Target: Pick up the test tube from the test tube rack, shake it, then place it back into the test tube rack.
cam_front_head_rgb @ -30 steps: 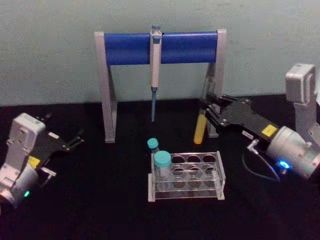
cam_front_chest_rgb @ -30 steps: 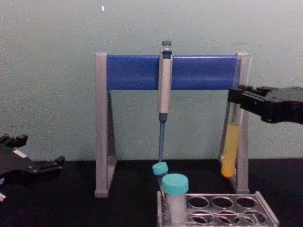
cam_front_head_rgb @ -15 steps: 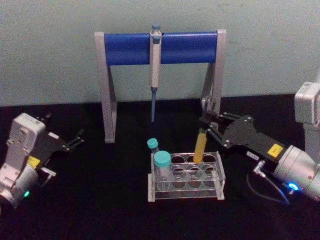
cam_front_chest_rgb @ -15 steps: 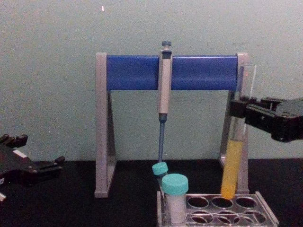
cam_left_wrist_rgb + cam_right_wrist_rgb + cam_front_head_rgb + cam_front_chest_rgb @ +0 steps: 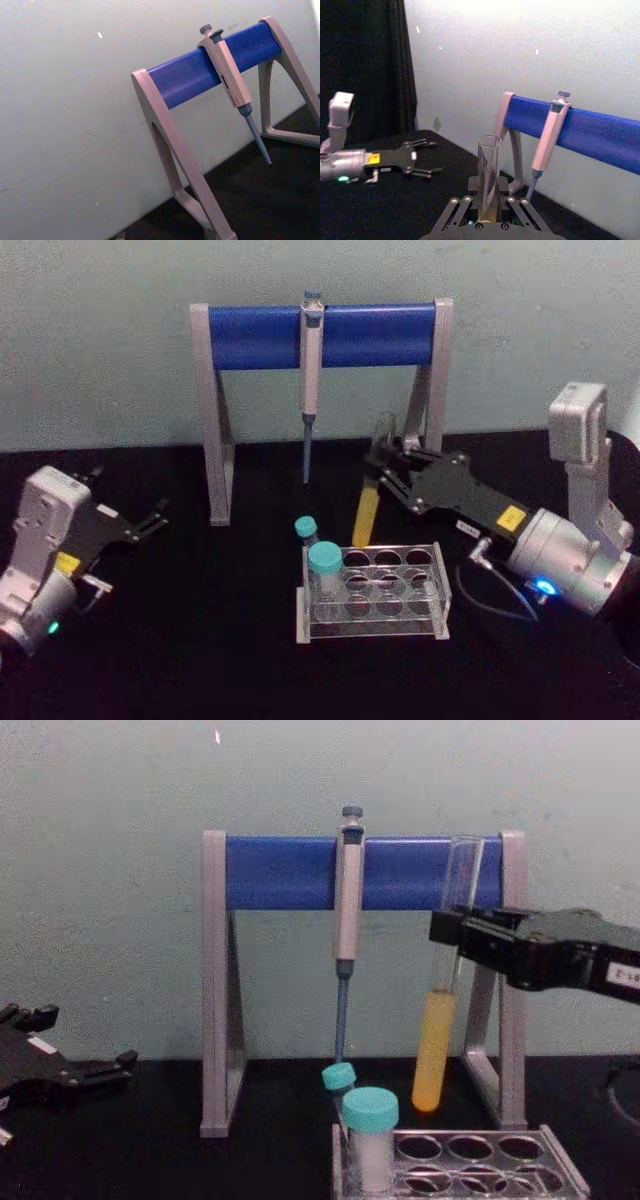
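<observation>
The rack [image 5: 372, 626] stands on a black surface [image 5: 200, 650], and behind it rises a pale green wall [image 5: 100, 340]. The right gripper [image 5: 385, 472] comes in from the right of the rack and is closed on the upper part of the tube [image 5: 366, 515]. The tube hangs in the air, tilted, with its yellow end just above the back edge of the rack and not in any hole. Two teal-capped vials [image 5: 324, 558] stand at the left end of the rack. Behind the rack is a grey stand [image 5: 215, 440] with a blue bar, and a pipette [image 5: 311, 350] hangs on it. Far left of the rack, the left gripper [image 5: 150, 520] rests low over the surface, with fingers apart and nothing between them.
</observation>
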You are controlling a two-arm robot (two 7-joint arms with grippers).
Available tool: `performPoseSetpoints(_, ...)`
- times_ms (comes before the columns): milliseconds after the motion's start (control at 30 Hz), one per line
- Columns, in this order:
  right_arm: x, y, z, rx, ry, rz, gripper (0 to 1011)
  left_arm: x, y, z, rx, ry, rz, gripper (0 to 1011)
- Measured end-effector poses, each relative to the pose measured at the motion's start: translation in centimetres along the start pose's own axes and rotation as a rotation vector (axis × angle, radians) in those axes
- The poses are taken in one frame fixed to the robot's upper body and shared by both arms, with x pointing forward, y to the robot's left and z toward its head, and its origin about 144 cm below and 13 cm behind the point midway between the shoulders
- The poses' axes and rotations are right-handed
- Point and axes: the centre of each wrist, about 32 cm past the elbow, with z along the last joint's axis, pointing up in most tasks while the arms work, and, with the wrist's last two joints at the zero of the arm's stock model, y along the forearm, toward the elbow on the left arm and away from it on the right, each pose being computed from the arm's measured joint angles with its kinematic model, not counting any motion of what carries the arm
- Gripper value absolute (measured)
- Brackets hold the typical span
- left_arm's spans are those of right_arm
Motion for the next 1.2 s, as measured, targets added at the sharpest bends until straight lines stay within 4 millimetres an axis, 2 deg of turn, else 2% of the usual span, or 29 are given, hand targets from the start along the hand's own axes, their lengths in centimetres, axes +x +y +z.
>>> performPoseSetpoints(233,0.9,0.5,0.0,0.000,-0.002,-0.033,229,0.0,0.0,0.0,0.000,0.000,0.000,1001)
performPoseSetpoints(633,1.6,-0.1,0.1,-0.006,-0.015,-0.075,229,0.0,0.0,0.0,0.000,0.000,0.000,1001)
performPoseSetpoints(967,1.7,-2.3,0.5,-0.026,-0.037,-0.110,229,0.0,0.0,0.0,0.000,0.000,0.000,1001)
performPoseSetpoints(1200,0.3,-3.7,0.5,-0.048,-0.033,-0.067,229,0.0,0.0,0.0,0.000,0.000,0.000,1001)
